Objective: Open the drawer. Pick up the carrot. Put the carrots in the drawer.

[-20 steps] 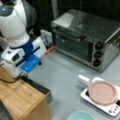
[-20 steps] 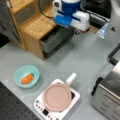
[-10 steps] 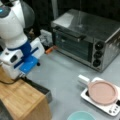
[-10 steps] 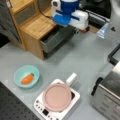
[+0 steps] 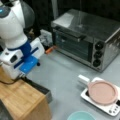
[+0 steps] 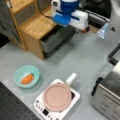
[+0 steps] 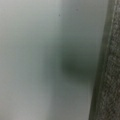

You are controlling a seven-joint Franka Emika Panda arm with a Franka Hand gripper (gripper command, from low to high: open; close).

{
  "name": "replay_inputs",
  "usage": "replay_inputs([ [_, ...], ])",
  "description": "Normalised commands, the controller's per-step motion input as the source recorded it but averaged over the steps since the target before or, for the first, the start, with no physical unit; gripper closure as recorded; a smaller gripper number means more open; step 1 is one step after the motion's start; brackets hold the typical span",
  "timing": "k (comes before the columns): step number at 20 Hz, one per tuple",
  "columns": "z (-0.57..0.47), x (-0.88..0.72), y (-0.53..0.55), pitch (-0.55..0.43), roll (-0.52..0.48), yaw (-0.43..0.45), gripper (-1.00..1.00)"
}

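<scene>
Since a second ago: the gripper (image 6: 65,19) has held still, above the cabinet's front edge.
Gripper position: over the drawer (image 6: 56,40), at the wooden cabinet (image 5: 20,97) corner; also seen in a front view (image 5: 25,63).
Fingers: hidden under the blue-and-white hand; spread or pressed together cannot be told.
Drawer: stands pulled partly out, as before, its dark walls (image 5: 41,89) showing; nothing visible inside.
Carrot: lies untouched in the teal bowl (image 6: 17,73), carrot (image 6: 27,78) well apart from the gripper.
Meaning for task: opening looks done; the carrot is not yet picked up.
Wrist view: only a grey blur.
</scene>
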Motion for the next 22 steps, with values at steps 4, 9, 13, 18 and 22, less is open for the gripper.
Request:
replay_inputs([
  [4, -0.01, 0.09, -0.21, 0.015, 0.101, 0.062, -1.0],
  [9, -0.04, 0.11, -0.2, 0.022, 0.119, 0.042, -1.0],
  [13, 0.05, 0.12, -0.17, 0.044, 0.118, 0.045, -1.0],
  [18, 0.05, 0.13, -0.15, 0.046, 0.077, 0.044, -1.0],
  [22, -0.02, 0.15, -0.07, 0.036, 0.037, 0.04, -1.0],
])
